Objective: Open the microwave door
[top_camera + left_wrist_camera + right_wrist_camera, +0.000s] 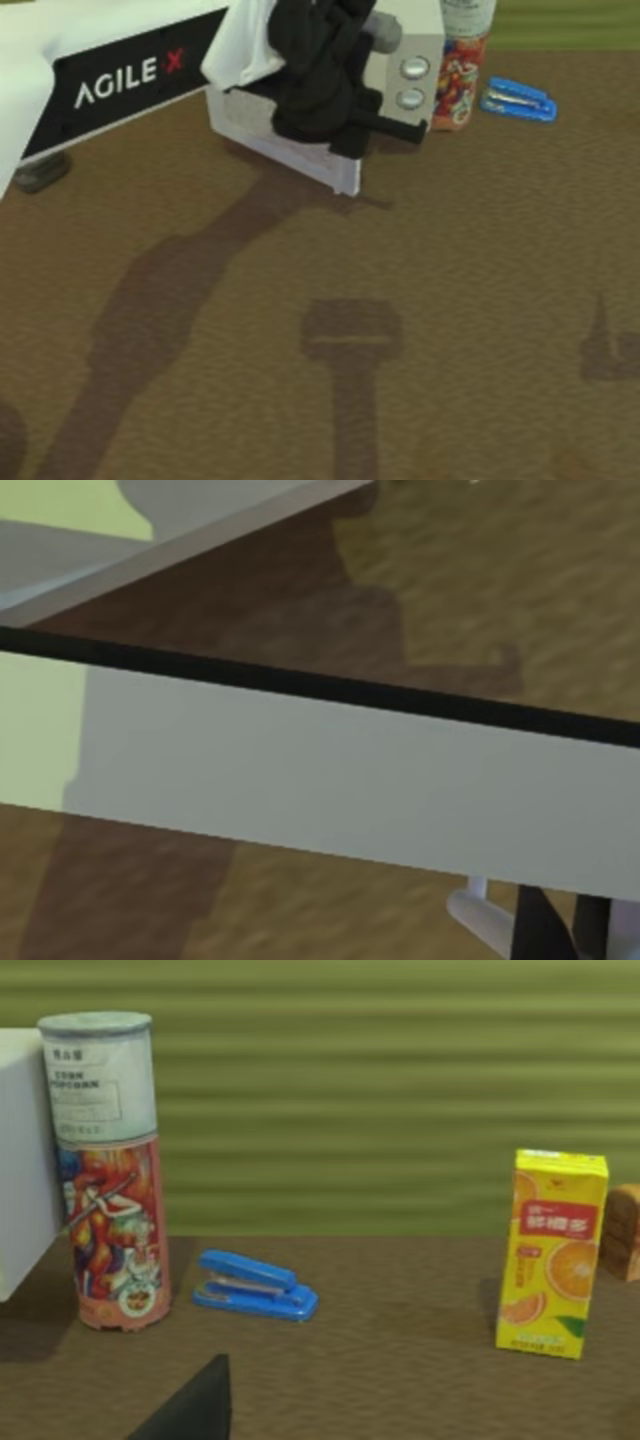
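A brown table [480, 300] fills the scene. At its far edge, left of centre, stands the cream-white microwave [425, 45]. The microwave door [290, 150] is swung partly open, angling out toward the near side. The left arm reaches across from the left, and the left gripper [395, 125] sits at the door's free edge beside the two grey knobs; whether it is clenched cannot be told. Right of the microwave stand a colourful canister [460, 70] and a blue stapler [518, 99]. Farther right is an orange juice carton [550, 1255].
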### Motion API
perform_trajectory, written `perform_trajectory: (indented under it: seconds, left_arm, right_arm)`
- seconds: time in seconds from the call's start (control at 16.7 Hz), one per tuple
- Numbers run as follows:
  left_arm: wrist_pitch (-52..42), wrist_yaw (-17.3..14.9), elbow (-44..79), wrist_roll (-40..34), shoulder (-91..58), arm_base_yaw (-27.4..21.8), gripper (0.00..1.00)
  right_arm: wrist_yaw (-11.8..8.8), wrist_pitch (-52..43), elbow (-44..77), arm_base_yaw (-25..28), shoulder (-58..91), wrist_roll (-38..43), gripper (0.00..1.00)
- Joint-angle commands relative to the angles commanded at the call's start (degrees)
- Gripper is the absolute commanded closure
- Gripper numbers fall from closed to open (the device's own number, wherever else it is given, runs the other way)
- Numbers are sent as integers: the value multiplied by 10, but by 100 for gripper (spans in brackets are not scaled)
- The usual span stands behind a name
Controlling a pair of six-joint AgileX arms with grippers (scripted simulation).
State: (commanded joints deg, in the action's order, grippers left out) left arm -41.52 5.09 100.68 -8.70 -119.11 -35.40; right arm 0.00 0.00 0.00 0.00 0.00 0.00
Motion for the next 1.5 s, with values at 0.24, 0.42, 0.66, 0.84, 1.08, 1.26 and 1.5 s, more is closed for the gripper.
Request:
perform_trajectory:
  seconds: [0.24,0.42,0.66,0.84,1.08,1.26,1.5]
  left_arm:
    - [0,0,0,0,0,0,100]
    - [0,0,0,0,0,0,100]
    - [0,0,0,0,0,0,100]
    - [0,0,0,0,0,0,100]
    - [0,0,0,0,0,0,100]
    - [0,-3,-2,-2,-2,-4,100]
    - [12,-20,-31,30,21,6,100]
  right_arm:
    - [0,0,0,0,0,0,0]
    - [0,0,0,0,0,0,0]
    - [0,0,0,0,0,0,0]
    - [0,0,0,0,0,0,0]
    - [0,0,0,0,0,0,0]
    - [0,0,0,0,0,0,0]
    - [0,0,0,0,0,0,0]
